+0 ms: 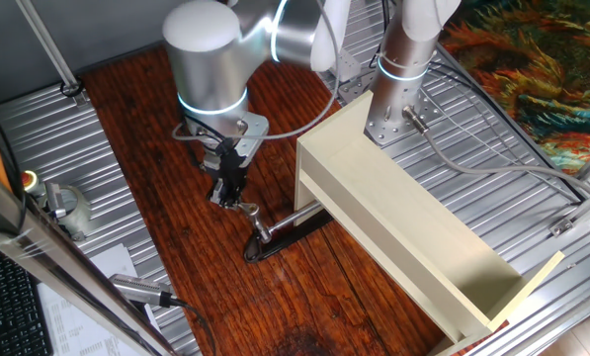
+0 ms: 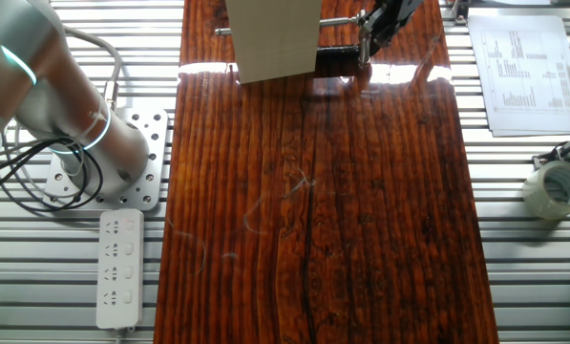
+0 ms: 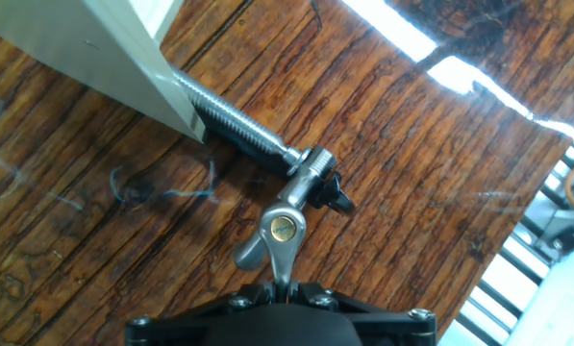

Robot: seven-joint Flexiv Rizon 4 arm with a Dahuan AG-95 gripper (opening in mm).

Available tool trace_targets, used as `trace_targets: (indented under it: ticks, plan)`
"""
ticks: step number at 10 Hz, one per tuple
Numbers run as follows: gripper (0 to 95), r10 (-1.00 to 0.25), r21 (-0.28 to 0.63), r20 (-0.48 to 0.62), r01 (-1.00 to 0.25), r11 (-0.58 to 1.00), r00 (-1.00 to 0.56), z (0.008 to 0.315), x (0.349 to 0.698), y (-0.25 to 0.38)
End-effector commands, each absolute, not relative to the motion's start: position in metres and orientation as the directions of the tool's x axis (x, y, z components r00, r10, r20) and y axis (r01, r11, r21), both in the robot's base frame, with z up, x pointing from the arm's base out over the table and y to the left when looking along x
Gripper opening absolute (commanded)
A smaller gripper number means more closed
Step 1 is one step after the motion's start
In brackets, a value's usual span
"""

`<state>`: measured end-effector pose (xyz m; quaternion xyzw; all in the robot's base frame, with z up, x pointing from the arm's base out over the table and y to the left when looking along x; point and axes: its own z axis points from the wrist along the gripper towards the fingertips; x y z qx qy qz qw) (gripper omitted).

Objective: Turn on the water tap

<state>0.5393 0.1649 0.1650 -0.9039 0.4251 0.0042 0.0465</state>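
Chrome catches your eye at the worktop's (image 1: 196,178) middle in one fixed view: the water tap (image 1: 261,229) lies low on its dark base plate (image 1: 287,235), its long axis running along the threaded spout (image 3: 237,123) toward the cream box (image 1: 403,227), where the spout's far end slips under the box edge. In the hand view you see the flat lever (image 3: 277,238) pointing back toward the end effector (image 3: 285,288). The black end effector (image 1: 231,194) sits right over that lever, and its fingers are pinching it.
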Motion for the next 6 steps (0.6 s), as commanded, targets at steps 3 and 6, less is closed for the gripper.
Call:
trace_targets:
  ticks: [3,6]
  plan:
    - [0.0,-0.752,-0.063,-0.059,-0.754,-0.654,0.657,0.1667,0.5408,0.1671]
    - [0.0,-0.727,-0.059,-0.061,-0.73,-0.681,0.684,0.166,0.5408,0.1675]
